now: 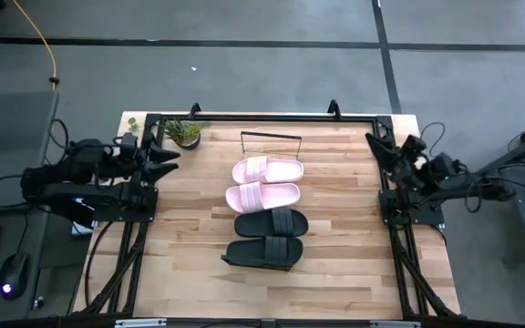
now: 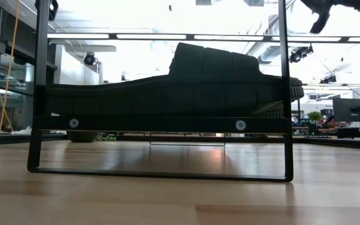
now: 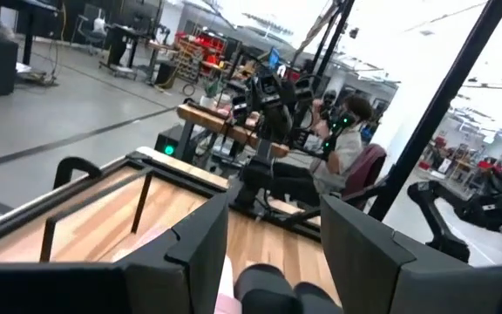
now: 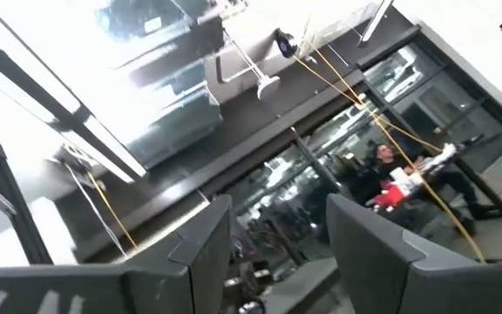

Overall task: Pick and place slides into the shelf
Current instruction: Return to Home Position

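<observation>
Four slides lie in a row from far to near down the table's middle: two pale pink ones [image 1: 267, 169] [image 1: 262, 196], then two matte black ones [image 1: 272, 222] [image 1: 262, 252]. In the low view the nearest black slide [image 2: 180, 84] rests sole-down on the shelf [image 2: 155, 124], whose black wire frame stands on the table. The frame's far end [image 1: 272, 134] shows beyond the pink slides. My left gripper [image 1: 167, 157] [image 3: 273, 253] hovers open at the table's left edge, facing the slides. My right gripper [image 1: 376, 146] [image 4: 277, 253] hangs open at the right edge, tipped upward.
A small potted plant [image 1: 185, 132] stands at the table's far left corner, close to my left gripper. Black rails [image 1: 262, 117] run along the table's edges. Bare wood [image 1: 335, 219] lies on both sides of the slides. A seated person [image 3: 347, 144] is in the room beyond.
</observation>
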Controlling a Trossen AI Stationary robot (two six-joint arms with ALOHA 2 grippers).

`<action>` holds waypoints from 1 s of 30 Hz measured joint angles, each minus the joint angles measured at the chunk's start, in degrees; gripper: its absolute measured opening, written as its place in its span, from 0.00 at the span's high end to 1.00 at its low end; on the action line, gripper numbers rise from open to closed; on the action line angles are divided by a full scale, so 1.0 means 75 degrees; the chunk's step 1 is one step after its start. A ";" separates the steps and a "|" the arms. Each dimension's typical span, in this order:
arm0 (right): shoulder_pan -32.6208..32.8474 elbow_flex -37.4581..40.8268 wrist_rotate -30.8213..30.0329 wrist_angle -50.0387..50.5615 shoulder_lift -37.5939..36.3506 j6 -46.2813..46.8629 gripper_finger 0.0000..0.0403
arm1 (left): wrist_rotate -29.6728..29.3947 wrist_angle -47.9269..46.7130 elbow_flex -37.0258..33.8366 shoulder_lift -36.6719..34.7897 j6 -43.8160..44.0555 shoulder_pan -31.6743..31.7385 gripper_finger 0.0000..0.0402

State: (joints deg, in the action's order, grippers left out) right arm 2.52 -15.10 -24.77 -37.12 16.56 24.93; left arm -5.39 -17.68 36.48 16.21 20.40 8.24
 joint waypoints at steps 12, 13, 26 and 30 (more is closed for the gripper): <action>-0.0001 0.1394 0.0329 -0.2252 -0.0028 -0.0126 0.56 | -0.0823 0.0216 -0.0861 -0.1067 -0.0305 0.0001 0.58; -0.0002 0.1398 0.0329 -0.2234 -0.0026 -0.0131 0.56 | -0.0859 0.0215 -0.0936 -0.1175 -0.0303 0.0001 0.58; -0.0003 0.1398 0.0192 -0.2120 -0.0026 -0.0327 0.56 | -0.0788 0.0254 -0.1951 -0.2113 0.0340 0.0001 0.58; -0.0002 0.1398 0.0195 -0.2041 -0.0026 -0.0306 0.56 | -0.0784 0.0182 -0.2179 -0.2110 0.0543 0.0001 0.58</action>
State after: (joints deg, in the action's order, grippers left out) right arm 2.51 -4.62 -23.31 -52.43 16.36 22.63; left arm -11.27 -16.32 20.14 0.38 24.47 8.25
